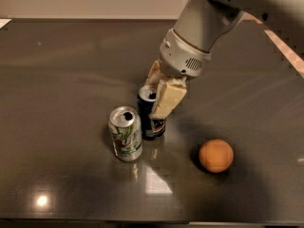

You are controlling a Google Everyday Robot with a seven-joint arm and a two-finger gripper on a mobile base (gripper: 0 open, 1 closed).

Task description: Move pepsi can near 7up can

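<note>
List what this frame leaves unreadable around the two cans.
- The pepsi can: its upper right side is hidden in the camera view by the gripper, which is shut on it beside the 7up can.
- Touching or apart: the two cans overlap in the camera view, so this cannot be told.
- The arm: cut off by the top edge.
</note>
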